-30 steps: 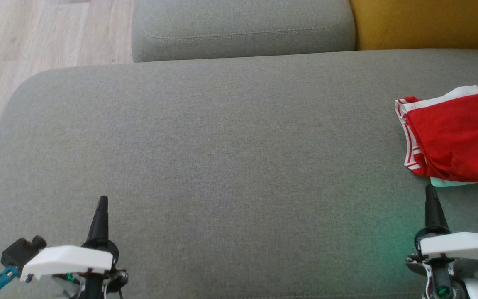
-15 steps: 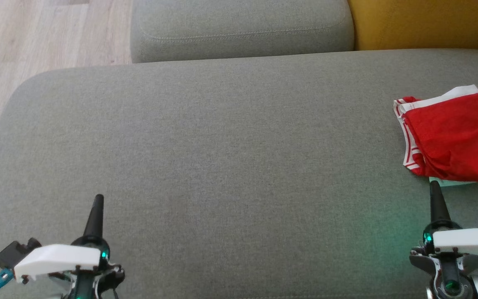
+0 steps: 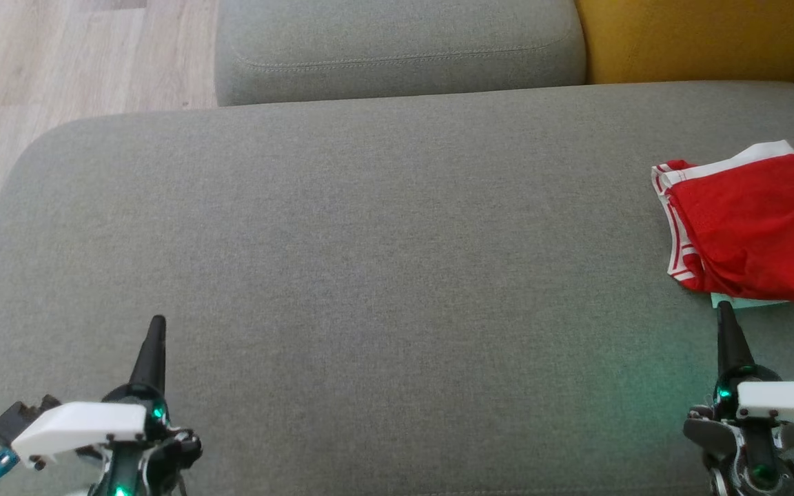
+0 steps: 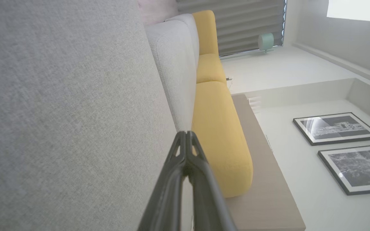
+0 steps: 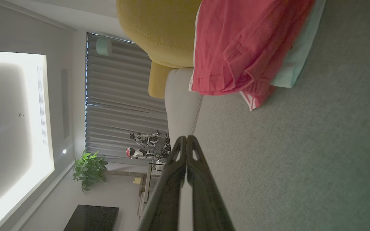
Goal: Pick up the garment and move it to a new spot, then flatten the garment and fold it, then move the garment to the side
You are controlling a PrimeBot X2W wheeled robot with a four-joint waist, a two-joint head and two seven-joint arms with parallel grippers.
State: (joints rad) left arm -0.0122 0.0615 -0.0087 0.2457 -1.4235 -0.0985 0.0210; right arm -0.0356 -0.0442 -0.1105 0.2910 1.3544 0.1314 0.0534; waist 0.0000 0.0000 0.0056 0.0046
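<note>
A red garment (image 3: 748,220) with white striped trim lies folded at the right edge of the grey sofa seat (image 3: 369,241), on top of a pale mint piece of cloth (image 3: 741,301). The right wrist view shows the red garment (image 5: 239,45) ahead of the fingers, beyond their tips. My right gripper (image 3: 724,313) is shut and empty, its tip just short of the garment's near edge. My left gripper (image 3: 156,327) is shut and empty at the lower left, far from the garment. In the wrist views both pairs of fingertips, left (image 4: 187,134) and right (image 5: 185,138), meet.
A grey back cushion (image 3: 397,48) and a yellow cushion (image 3: 700,38) line the far side of the seat. Wooden floor (image 3: 59,62) lies beyond the seat's rounded left end.
The right gripper has crept forward toward the garment. The left gripper has drifted slightly left and forward. Both stay shut; the garment has not moved.
</note>
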